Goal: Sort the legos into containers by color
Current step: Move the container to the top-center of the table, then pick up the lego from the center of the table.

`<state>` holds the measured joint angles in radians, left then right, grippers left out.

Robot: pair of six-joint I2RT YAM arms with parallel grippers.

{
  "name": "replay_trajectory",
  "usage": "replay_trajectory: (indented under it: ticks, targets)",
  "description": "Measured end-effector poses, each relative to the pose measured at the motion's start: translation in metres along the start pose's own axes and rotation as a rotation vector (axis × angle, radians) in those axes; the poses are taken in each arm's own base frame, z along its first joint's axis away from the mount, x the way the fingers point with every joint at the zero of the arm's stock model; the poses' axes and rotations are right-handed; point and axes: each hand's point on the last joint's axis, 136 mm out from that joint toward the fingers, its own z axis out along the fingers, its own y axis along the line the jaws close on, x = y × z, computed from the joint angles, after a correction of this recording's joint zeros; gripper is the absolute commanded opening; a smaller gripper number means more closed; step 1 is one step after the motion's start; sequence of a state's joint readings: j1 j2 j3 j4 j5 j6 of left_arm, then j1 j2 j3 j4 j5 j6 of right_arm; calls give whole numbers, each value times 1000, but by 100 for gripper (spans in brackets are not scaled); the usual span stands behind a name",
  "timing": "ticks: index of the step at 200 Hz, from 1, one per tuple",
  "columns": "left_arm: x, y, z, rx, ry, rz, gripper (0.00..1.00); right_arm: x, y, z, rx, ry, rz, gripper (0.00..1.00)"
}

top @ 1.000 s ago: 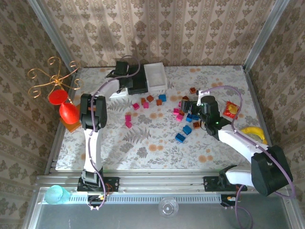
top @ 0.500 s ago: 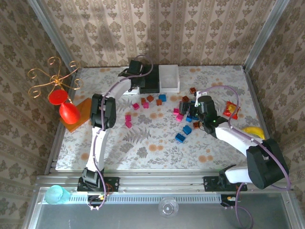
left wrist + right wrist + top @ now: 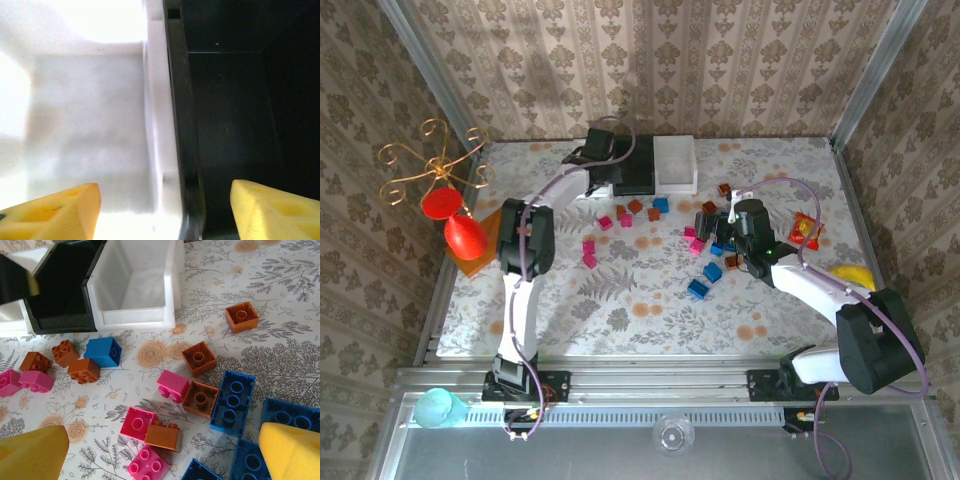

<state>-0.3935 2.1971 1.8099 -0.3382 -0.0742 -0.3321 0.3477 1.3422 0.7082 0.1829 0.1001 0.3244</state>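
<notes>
The left gripper [image 3: 165, 214] is spread open, one finger over a white bin [image 3: 85, 125] and the other over the black bin [image 3: 235, 115] touching it. The right gripper [image 3: 160, 452] is open and empty above the bricks [image 3: 172, 385], which lie scattered on the table [image 3: 620, 300] near a second white bin [image 3: 135, 285].

A floral table [image 3: 620, 300] carries three bins touching in a row at its far edge: left white bin [image 3: 10, 315], black bin [image 3: 638, 178], right white bin [image 3: 675, 163]. Pink, blue and brown legos [image 3: 698, 288] lie scattered mid-table. A packet [image 3: 807, 229] and banana [image 3: 850, 273] lie at the right, and an orange block [image 3: 472, 266] at the left.
</notes>
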Motion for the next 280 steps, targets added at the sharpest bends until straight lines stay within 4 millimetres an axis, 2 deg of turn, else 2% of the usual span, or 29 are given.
replay_trajectory:
  ticks: [22,35,48,59,61,72,97,108,119,138,164,205,254,280]
  targets:
    - [-1,5,-60,23,-81,-4,75,2,-1,0,3,8,1,99]
    - [6,10,-93,35,-126,-8,75,3,0,0,0,12,3,99]
    - [24,17,-116,41,-141,-9,75,5,2,0,-15,21,11,99]
    - [49,24,-126,42,-126,-7,76,8,9,0,-46,37,9,99]
    - [59,26,-129,43,-113,-5,76,9,11,-1,-54,39,8,99]
    - [90,33,-131,40,-63,1,76,13,19,-1,-88,57,1,99]
    - [162,45,-129,44,89,26,80,30,51,-3,-203,113,-49,99]
    - [185,47,-129,51,143,39,80,39,65,-2,-245,144,-70,99]
    - [199,46,-128,67,181,53,81,47,76,2,-275,171,-88,99]
    - [202,42,-125,91,199,77,81,60,85,8,-298,212,-105,99]
    - [204,36,-113,111,232,118,77,70,84,13,-296,247,-107,99]
    - [217,27,-101,124,285,183,66,70,84,13,-295,247,-107,99]
    - [237,11,-107,125,333,264,52,66,85,11,-299,235,-107,99]
    - [246,10,-109,112,350,276,44,66,85,11,-299,235,-106,99]
